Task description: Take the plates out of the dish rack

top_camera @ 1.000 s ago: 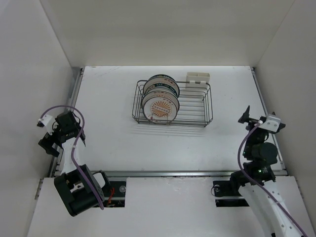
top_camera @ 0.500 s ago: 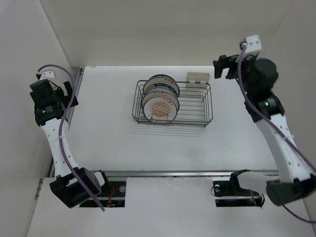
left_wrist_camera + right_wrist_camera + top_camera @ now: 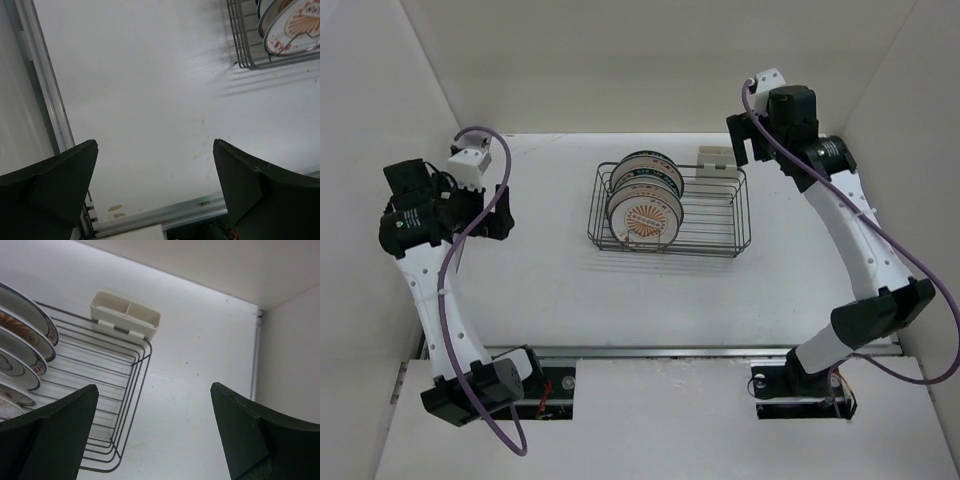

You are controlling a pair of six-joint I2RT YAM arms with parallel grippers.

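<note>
Left gripper & right gripper spread, empty: best pinch front orange-centred round white plate by top rim, lift straight out of dark wire dish rack.

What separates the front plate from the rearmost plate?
Front plate has an orange sunburst centre; rearmost plate shows a teal patterned rim. Front plate is fully visible; rearmost plate is mostly hidden behind others. Both are round, white and standing on edge in the dish rack.

A robot lab test cell: plain white walls box in a white table at 9, 12 and 3 o'clock, and 2 cabled robot arms stand bolted by a metal rail at 6 o'clock.
</note>
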